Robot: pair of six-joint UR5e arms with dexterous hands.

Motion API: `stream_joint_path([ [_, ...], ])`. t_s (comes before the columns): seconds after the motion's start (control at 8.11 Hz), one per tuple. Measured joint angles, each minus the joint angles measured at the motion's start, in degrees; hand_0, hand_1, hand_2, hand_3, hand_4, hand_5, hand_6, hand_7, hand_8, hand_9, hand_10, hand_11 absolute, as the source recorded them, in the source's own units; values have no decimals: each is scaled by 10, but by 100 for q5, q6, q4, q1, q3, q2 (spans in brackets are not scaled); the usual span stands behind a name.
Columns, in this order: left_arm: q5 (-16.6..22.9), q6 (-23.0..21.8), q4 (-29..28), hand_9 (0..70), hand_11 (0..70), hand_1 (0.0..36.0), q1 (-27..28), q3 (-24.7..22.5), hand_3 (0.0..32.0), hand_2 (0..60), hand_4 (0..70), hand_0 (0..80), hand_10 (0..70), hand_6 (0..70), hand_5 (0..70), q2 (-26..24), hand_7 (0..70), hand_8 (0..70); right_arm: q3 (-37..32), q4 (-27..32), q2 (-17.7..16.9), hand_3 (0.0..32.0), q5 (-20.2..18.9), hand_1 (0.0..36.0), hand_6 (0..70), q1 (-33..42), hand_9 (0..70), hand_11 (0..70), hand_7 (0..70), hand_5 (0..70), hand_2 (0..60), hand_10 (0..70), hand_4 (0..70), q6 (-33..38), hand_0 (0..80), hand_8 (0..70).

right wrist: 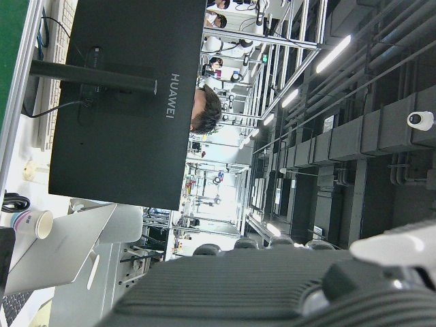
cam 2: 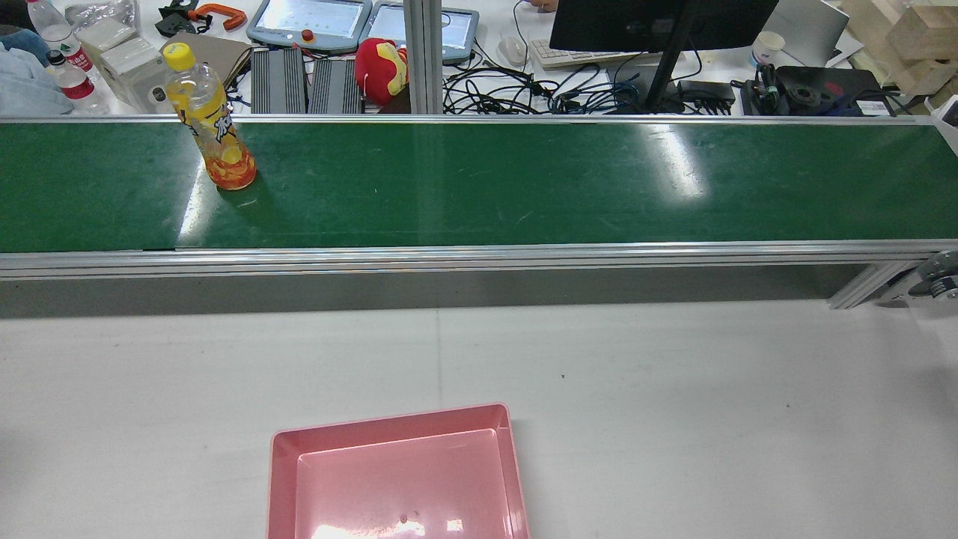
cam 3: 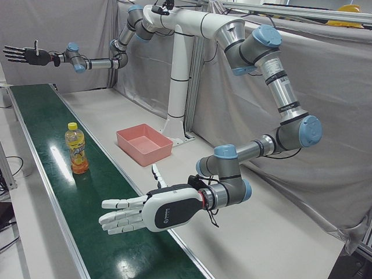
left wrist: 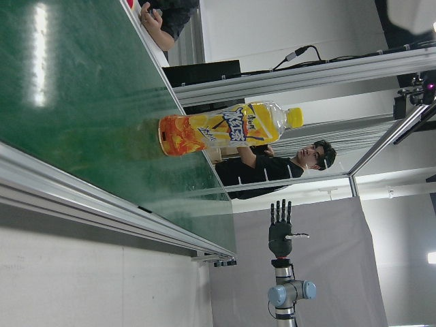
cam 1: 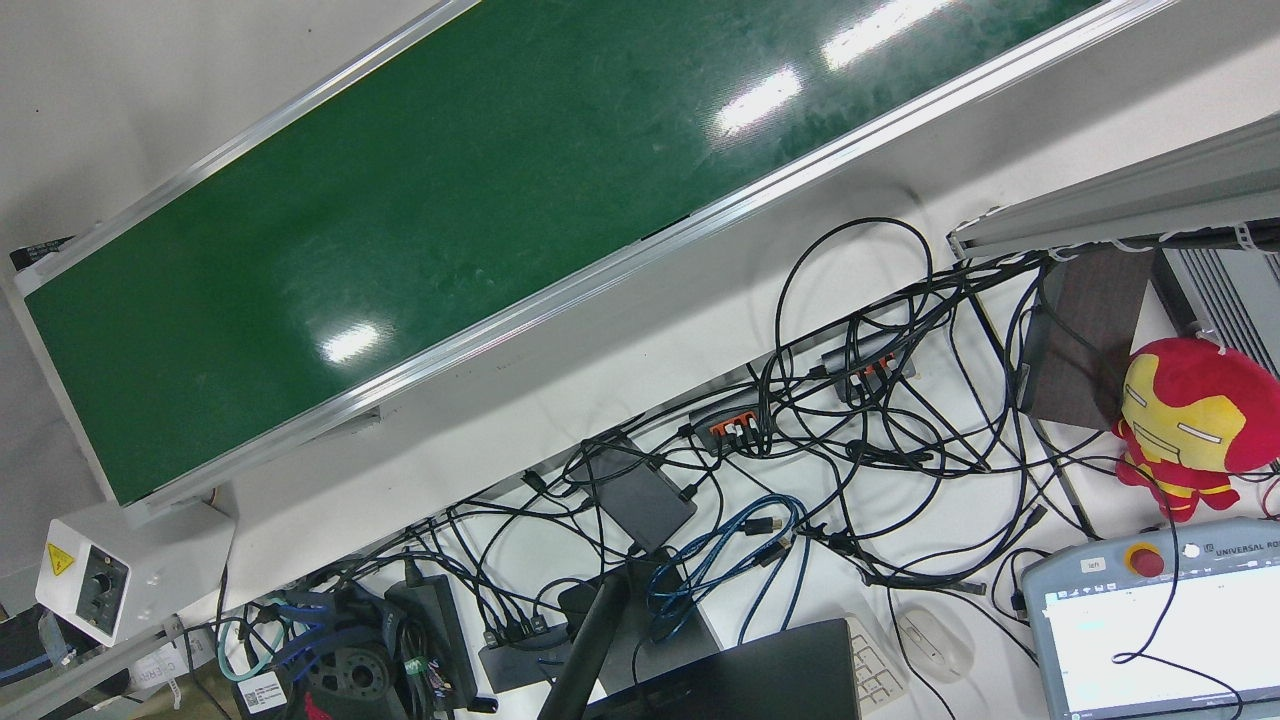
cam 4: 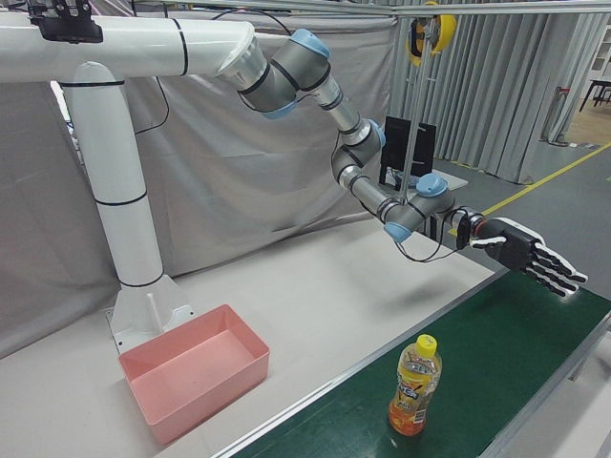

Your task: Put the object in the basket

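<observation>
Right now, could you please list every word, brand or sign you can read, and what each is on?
"HUAWEI": back of the black monitor, right hand view.
"UNIVERSAL RO", cut off by the frame edge: grey teach pendant.
Yellow warning triangle, no words: conveyor control box.
Bottle label: stylised lettering, "冰红茶" (iced red tea).

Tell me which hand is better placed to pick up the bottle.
Left. The left hand hovers open over the belt near the bottle; the right hand is raised far beyond it.
</observation>
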Motion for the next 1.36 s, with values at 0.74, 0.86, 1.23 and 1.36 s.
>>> stream_joint_path([
  [0.74,6,35,170,50,78,102,-22,-207,0,0,57,572,40,0,138,-67,0,31,0,0,0,0,0,0,0,0,0,0,0,0,0,0,0,0,0,0],
  [0.86,6,87,260,52,78,101,-19,-209,0,0,58,574,40,0,139,-156,0,32,0,0,0,0,0,0,0,0,0,0,0,0,0,0,0,0,0,0],
  [1.23,3,292,504,57,85,106,-7,-218,0,0,60,576,45,0,134,-428,0,36,0,0,0,0,0,0,0,-3,0,0,0,0,0,0,0,0,0,0],
  [1.36,-4,336,515,59,92,107,3,-235,0,0,57,576,49,0,124,-456,0,38,-4,0,0,0,0,0,0,-4,0,0,0,0,0,0,0,0,0,0],
])
